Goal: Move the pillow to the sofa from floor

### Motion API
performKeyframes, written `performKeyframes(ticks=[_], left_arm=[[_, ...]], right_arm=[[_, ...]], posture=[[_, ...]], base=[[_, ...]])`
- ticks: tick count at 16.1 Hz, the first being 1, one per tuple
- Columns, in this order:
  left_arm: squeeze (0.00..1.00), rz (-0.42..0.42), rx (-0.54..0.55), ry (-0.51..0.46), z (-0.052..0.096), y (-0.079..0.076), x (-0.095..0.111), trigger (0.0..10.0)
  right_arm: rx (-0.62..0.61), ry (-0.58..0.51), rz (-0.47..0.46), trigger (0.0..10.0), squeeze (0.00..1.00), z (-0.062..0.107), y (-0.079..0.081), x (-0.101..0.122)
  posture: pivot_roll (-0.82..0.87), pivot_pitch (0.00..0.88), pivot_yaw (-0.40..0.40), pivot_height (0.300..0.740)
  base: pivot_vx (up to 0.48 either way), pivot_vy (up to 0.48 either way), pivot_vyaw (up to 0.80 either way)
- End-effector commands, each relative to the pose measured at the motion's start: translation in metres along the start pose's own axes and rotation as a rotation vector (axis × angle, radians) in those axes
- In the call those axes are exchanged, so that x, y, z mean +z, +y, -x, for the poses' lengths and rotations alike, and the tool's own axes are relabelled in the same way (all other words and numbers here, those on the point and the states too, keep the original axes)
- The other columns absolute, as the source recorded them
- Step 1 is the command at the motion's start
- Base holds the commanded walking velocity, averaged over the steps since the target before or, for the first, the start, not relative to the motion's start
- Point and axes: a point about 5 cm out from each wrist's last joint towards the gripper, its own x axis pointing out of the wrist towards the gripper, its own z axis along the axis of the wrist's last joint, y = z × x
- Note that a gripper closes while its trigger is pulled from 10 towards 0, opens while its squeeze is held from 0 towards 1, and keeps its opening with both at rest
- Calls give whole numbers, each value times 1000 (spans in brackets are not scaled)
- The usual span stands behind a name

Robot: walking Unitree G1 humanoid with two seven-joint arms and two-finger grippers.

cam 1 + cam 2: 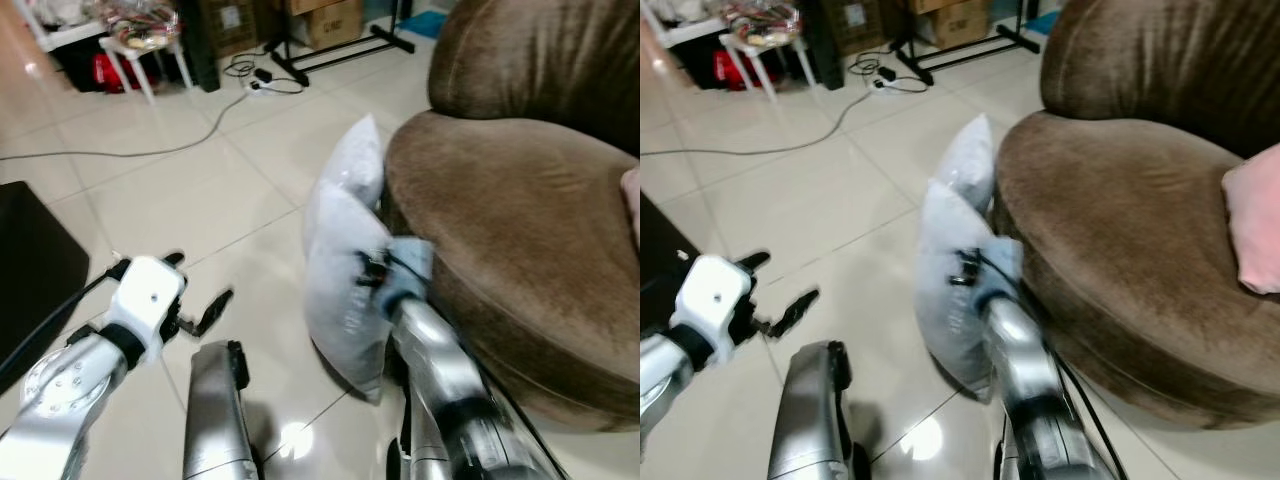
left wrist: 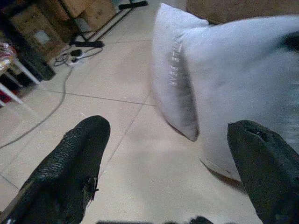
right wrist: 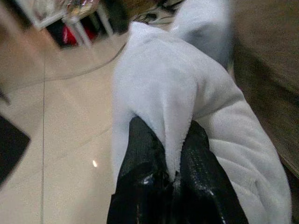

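Pillow stands on edge on floor, long axis upright, leaning on sofa front. Right gripper pinched on fold of pillow's side, so pillow is right at fingertips; sofa seat just beyond and above. Left gripper spread wide, empty, low over tile; pillow ahead of it, apart. Right arm nearer; lift goes up and over seat rim.

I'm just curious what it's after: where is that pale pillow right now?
The pillow stands on edge on the tiled floor, leaning against the brown sofa, ahead and slightly right; the right gripper pinches a fold of it.
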Motion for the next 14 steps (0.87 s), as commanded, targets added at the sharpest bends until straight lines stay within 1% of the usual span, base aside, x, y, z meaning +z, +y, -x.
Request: performKeyframes(ticks=[1,3,4,5,6,7,8,9,11,13,14], left_arm=[[957,0,49,-8,-3,4,2,10000],[949,0,83,-23,-7,6,5,10000],[945,3,112,-42,-11,5,10,10000],[941,13,138,-70,-16,4,18,10000],[925,25,154,-91,-18,2,22,10000],[894,41,169,-110,-20,1,25,10000],[875,53,181,-125,-21,0,28,10000],[800,57,196,-152,-22,-2,30,10000],[792,41,232,-192,-28,-2,34,10000],[788,25,235,-195,-30,-2,35,10000],[757,-13,240,-194,-32,-2,37,10000]], right_arm=[[17,-173,-26,0,0,7,3,44],[1,-247,-41,0,0,21,0,62],[6,-304,-64,0,0,34,0,77],[19,-393,-58,0,0,48,2,92],[-11,-388,-32,10000,0,52,1,92],[-4,-387,-20,10000,0,59,2,92],[8,-356,-13,10000,0,63,3,89],[-10,-344,-9,10000,0,66,2,88],[-63,-328,28,10000,0,64,-3,93],[-66,-323,37,10000,0,63,-3,94],[-60,-311,71,10000,0,62,-2,96]], posture=[[-113,0,84,443],[-131,0,89,443],[-140,0,89,443],[-139,0,86,443],[-141,0,89,443],[-150,0,92,443],[-151,0,92,443],[-154,0,94,443],[-160,0,93,458],[-159,0,88,463],[-154,0,77,473]], base=[[0,0,0],[0,0,0],[0,0,0],[0,0,0],[0,0,0],[0,0,0],[0,0,0],[0,0,0],[0,0,0],[0,0,0],[0,0,0]])
